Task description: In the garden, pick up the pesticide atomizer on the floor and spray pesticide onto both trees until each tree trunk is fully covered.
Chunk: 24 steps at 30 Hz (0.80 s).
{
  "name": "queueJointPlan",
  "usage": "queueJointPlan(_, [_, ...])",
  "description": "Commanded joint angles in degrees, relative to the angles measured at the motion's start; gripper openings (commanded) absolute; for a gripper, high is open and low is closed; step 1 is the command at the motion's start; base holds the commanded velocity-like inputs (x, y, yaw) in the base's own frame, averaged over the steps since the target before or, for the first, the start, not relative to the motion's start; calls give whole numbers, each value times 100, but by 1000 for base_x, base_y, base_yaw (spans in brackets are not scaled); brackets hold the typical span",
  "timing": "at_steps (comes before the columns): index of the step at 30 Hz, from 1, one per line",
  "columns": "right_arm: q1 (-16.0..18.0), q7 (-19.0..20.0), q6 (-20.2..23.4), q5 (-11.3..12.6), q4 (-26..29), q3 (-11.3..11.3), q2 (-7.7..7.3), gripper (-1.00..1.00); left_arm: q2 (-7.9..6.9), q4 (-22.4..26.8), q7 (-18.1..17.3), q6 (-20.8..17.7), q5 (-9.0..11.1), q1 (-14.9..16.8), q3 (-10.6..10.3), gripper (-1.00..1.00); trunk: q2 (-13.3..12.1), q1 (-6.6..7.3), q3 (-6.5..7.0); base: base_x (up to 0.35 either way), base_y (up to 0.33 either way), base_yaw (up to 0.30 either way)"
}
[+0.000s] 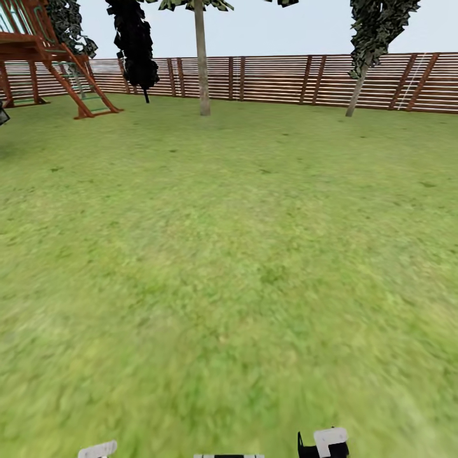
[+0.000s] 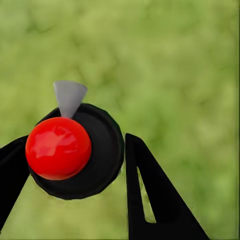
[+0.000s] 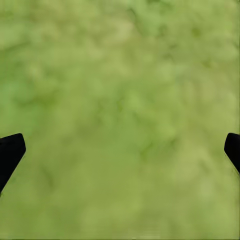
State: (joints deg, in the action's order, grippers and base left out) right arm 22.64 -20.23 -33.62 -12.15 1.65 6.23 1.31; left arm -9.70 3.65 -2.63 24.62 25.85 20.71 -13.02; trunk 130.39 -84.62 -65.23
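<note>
Clamping pesticide atomizer (image 2: 75, 150), left gripper (image 2: 75, 165); right gripper (image 3: 120, 150) spread wide, empty, above lawn (image 3: 120, 75).

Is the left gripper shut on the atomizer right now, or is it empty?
Shut on it. In the left wrist view the left gripper has both black fingers against the atomizer, over grass.
</note>
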Motion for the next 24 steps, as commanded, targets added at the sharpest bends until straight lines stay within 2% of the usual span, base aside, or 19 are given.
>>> queueJointPlan(1, [4, -60, 5, -25, -6, 44, 1, 100, -2, -5, -27, 17, 60, 3, -34, -100, 1, -3, -4, 336, 0, 0])
queueJointPlan(24, [4, -60, 5, -25, -6, 44, 1, 100, 1, -5, -27, 17, 60, 3, -34, -100, 1, -3, -4, 336, 0, 0])
